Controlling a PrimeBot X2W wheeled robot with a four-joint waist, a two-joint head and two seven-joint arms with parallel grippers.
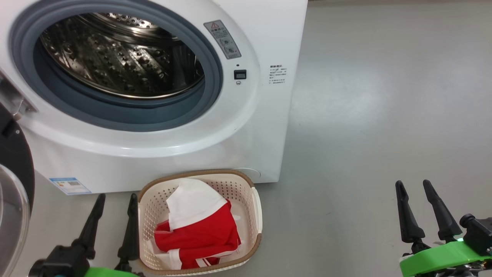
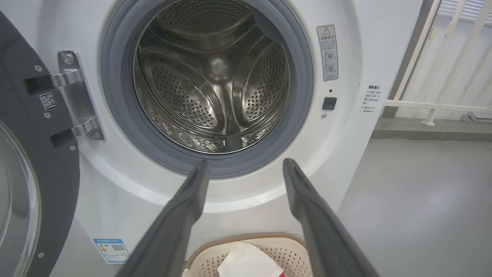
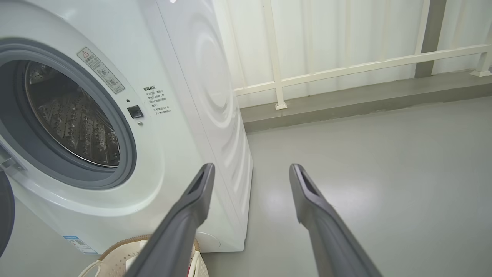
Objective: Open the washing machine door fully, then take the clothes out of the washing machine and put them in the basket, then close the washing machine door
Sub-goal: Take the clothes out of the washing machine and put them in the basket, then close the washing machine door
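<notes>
I see the washing machine door (image 1: 13,181) swung open at the left of the washing machine (image 1: 250,127), and the clothes (image 1: 200,231) (red with a white part) lying in the basket (image 1: 256,209) on the floor (image 1: 365,134) just before it. My left gripper (image 1: 117,197) sits beside the basket, jaws spread and holding nothing; my right gripper (image 1: 413,184), likewise spread, is well apart.

The washing machine (image 1: 250,127) is white, its rubber ring (image 1: 115,120) grey, its steel drum (image 1: 115,57) dotted with perforations. The washing machine door (image 2: 38,154) is black. The basket (image 1: 152,215) is cream, perforated (rim (image 1: 200,172): brown weave pattern). The clothes (image 1: 200,234) are red and white. The floor (image 1: 384,115) is plain grey.
</notes>
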